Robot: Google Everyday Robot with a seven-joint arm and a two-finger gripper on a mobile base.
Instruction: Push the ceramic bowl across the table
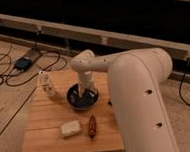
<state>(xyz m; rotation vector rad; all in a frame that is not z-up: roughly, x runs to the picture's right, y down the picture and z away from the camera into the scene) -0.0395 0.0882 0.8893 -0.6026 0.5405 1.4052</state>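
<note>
One table (43, 131), one bottle (47, 84), one bowl (74, 102) with one tool (86, 93) inside

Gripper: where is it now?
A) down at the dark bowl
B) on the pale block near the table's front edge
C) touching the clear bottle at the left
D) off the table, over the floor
A: the gripper comes down at the ceramic bowl, appearing to sit within its rim, near the middle of the table. It is well apart from the clear bottle and the pale block.
</note>
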